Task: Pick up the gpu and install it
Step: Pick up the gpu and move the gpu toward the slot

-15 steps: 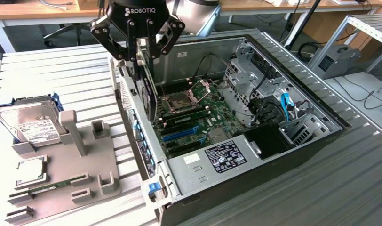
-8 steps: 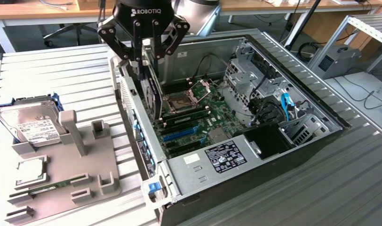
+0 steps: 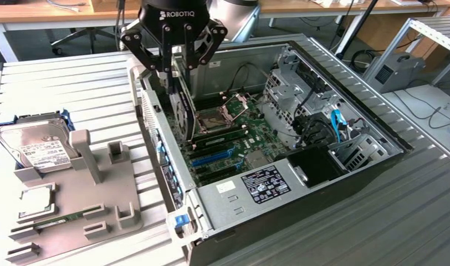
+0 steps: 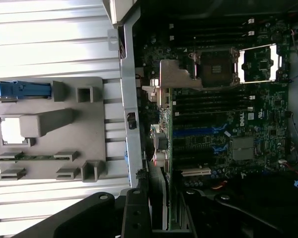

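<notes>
Gripper clamped on upper edge of gpu. Card hangs on edge inside computer case, close to case's slotted rear wall, not yet seated. Judgement: light, stiff, fragile. Best held by bare board edges, clear of fan and components.

The gripper is black and a bit shiny. Its round top part has white letters that say ROBOTIQ. Its fingers are made of flat black bars joined together, with open gaps between the bars. Small round pins sit where the bars meet, and in the wrist view they look like little grey dots on the black. The arm is a smooth, round, silver-grey tube.
</notes>
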{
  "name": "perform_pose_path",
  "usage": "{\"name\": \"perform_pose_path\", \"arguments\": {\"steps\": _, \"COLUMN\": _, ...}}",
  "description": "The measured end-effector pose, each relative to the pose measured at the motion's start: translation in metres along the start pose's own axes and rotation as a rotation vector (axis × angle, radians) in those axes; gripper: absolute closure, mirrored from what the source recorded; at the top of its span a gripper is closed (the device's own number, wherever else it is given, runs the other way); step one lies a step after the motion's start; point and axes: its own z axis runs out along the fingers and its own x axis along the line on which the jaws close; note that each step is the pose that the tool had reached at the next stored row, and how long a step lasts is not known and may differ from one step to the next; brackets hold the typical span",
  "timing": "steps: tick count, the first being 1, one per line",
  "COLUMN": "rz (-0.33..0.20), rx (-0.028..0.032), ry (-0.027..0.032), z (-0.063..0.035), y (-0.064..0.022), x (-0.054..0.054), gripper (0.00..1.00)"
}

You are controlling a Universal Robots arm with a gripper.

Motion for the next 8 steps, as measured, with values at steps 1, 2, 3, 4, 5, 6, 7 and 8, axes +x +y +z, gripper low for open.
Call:
{"name": "perform_pose_path", "arguments": {"steps": 1, "rz": 0.0, "rx": 0.0003, "ry": -0.0001, "z": 0.0002, "y": 0.0001, "x": -0.001, "gripper": 0.71}}
{"name": "perform_pose_path", "arguments": {"steps": 2, "rz": 0.0, "rx": 0.0007, "ry": 0.0, "z": 0.0004, "y": 0.0002, "x": -0.002, "gripper": 0.71}}
{"name": "perform_pose_path", "arguments": {"steps": 3, "rz": 0.0, "rx": 0.0011, "ry": -0.0001, "z": 0.0006, "y": 0.0003, "x": -0.0032, "gripper": 0.71}}
{"name": "perform_pose_path", "arguments": {"steps": 4, "rz": 0.0, "rx": 0.0015, "ry": -0.0001, "z": 0.0008, "y": 0.0004, "x": -0.0045, "gripper": 0.71}}
{"name": "perform_pose_path", "arguments": {"steps": 5, "rz": 0.0, "rx": 0.002, "ry": -0.0001, "z": 0.001, "y": 0.0005, "x": -0.0058, "gripper": 0.71}}
{"name": "perform_pose_path", "arguments": {"steps": 6, "rz": 0.0, "rx": 0.0022, "ry": -0.0002, "z": 0.0013, "y": 0.0007, "x": -0.0071, "gripper": 0.71}}
{"name": "perform_pose_path", "arguments": {"steps": 7, "rz": 0.0, "rx": 0.0025, "ry": -0.0002, "z": 0.0016, "y": 0.0009, "x": -0.0084, "gripper": 0.71}}
{"name": "perform_pose_path", "arguments": {"steps": 8, "rz": 0.0, "rx": 0.0028, "ry": -0.0002, "z": 0.002, "y": 0.0012, "x": -0.0097, "gripper": 0.71}}
